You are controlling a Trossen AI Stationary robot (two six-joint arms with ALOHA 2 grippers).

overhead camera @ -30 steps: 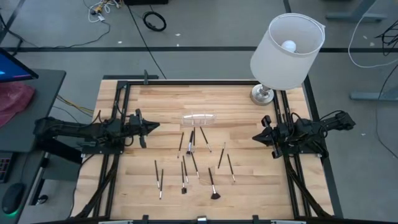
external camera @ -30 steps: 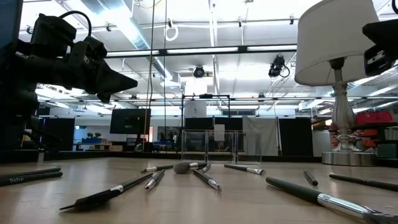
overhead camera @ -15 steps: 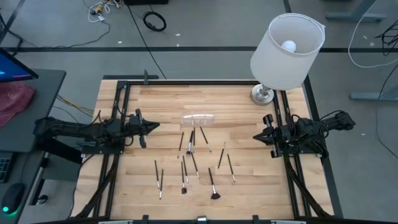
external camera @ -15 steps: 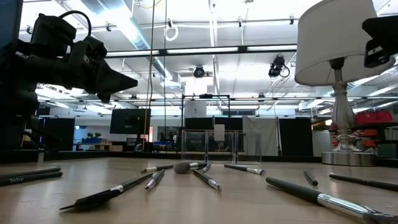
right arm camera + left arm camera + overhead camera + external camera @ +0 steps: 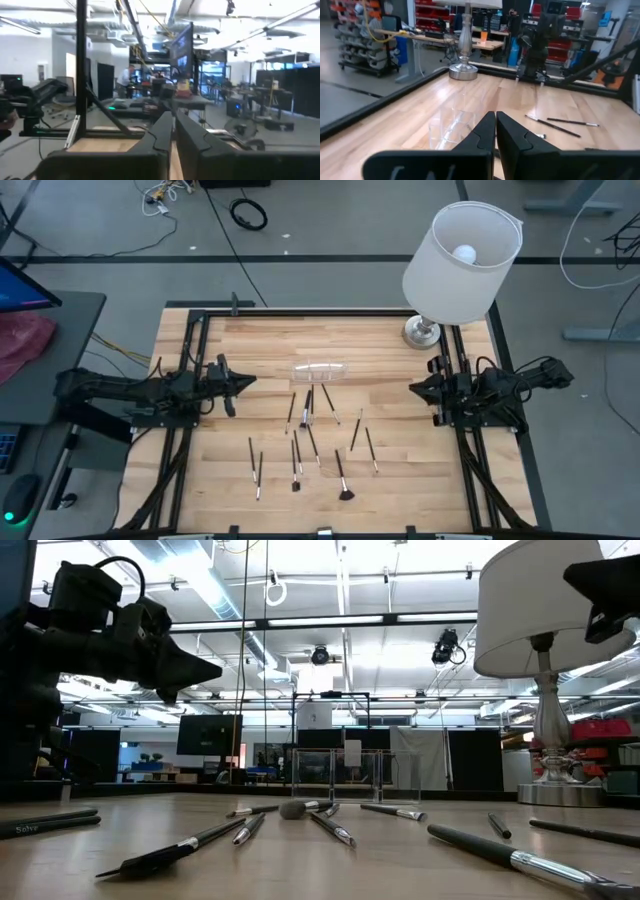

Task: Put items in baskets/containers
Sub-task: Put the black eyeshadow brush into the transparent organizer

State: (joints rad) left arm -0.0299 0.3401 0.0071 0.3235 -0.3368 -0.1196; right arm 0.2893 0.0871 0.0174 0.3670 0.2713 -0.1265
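Observation:
Several thin makeup brushes (image 5: 310, 435) lie flat and scattered on the wooden table's middle, a fan-shaped one (image 5: 346, 493) nearest the front edge. They also show lying flat in the low view (image 5: 330, 828). A clear container (image 5: 320, 371) stands upright just beyond them, and it is ahead of the fingers in the left wrist view (image 5: 451, 125). My left gripper (image 5: 250, 381) hovers shut and level at the table's left, pointing at the container. My right gripper (image 5: 412, 388) hovers shut at the table's right, tipped slightly upward (image 5: 173, 116).
A lamp with a white shade (image 5: 462, 260) stands on its metal base (image 5: 422, 332) at the far right corner, close to my right arm. Black frame rails (image 5: 195, 350) run along the table's left and right sides. Bare wood lies between each gripper and the brushes.
My right gripper has tipped its fingers upward and rolled a little while staying in the same spot. The brushes and the container have not moved.

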